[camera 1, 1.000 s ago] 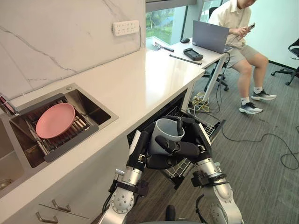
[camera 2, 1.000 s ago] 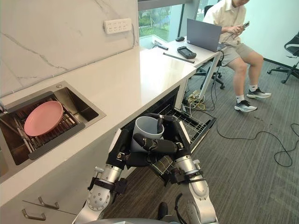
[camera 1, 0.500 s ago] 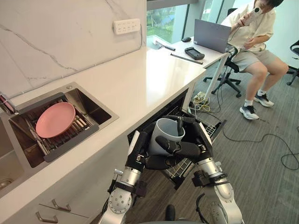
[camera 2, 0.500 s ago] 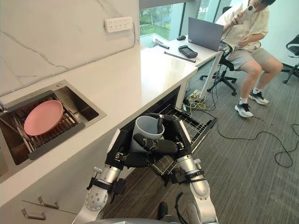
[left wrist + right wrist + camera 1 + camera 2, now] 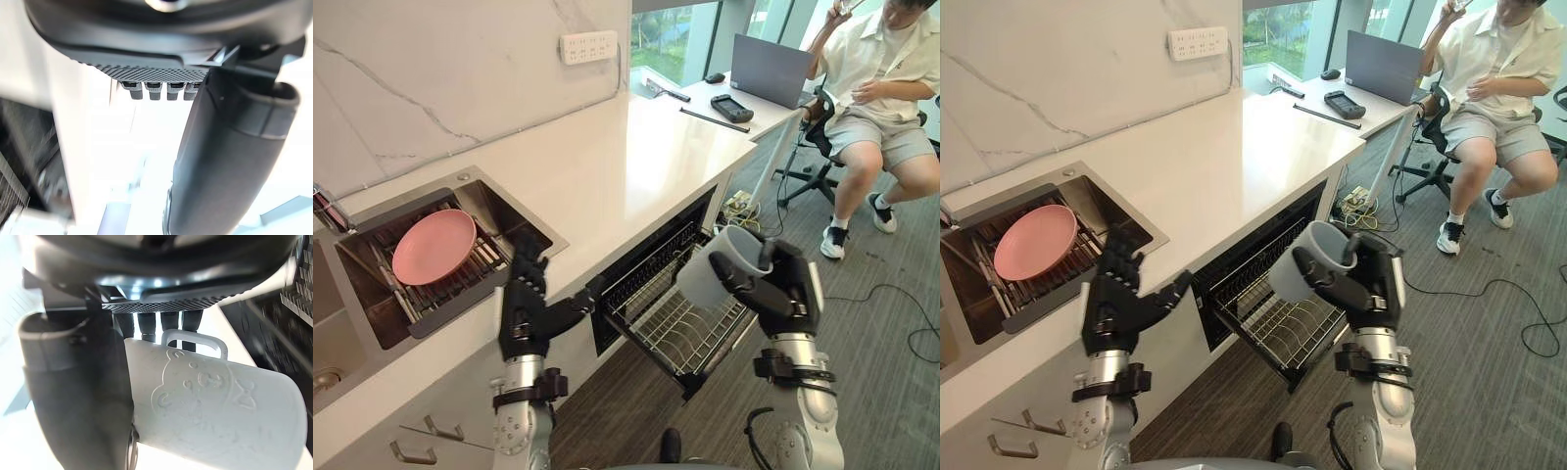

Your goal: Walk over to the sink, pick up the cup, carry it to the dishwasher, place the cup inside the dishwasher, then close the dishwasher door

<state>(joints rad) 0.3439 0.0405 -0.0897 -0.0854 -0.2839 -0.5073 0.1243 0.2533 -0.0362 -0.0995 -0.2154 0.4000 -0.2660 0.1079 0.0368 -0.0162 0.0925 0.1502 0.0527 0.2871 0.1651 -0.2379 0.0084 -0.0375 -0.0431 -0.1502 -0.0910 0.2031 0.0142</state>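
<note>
My right hand (image 5: 781, 294) is shut on the grey cup (image 5: 722, 266), which hangs tilted, mouth up and to the right, above the outer end of the pulled-out dishwasher rack (image 5: 683, 328). In the right wrist view the thumb (image 5: 83, 401) and fingers (image 5: 156, 325) wrap the cup (image 5: 215, 406), whose side bears an embossed bear. My left hand (image 5: 525, 305) is open with spread fingers and holds nothing, hovering at the white counter's front edge (image 5: 636, 166) between the sink (image 5: 499, 211) and the dishwasher opening. The left wrist view shows its thumb (image 5: 230, 147) over the white countertop.
A pink plate (image 5: 433, 245) lies on the sink's wire rack. A person (image 5: 881, 98) sits on a chair at the back right beside a desk with a laptop (image 5: 771, 70). Cables (image 5: 891, 294) run across the carpet to the right of the dishwasher.
My left hand has let go of the cup and swung left to the counter's edge. The right hand alone has carried the cup right, over the rack. The seated person shifted.
</note>
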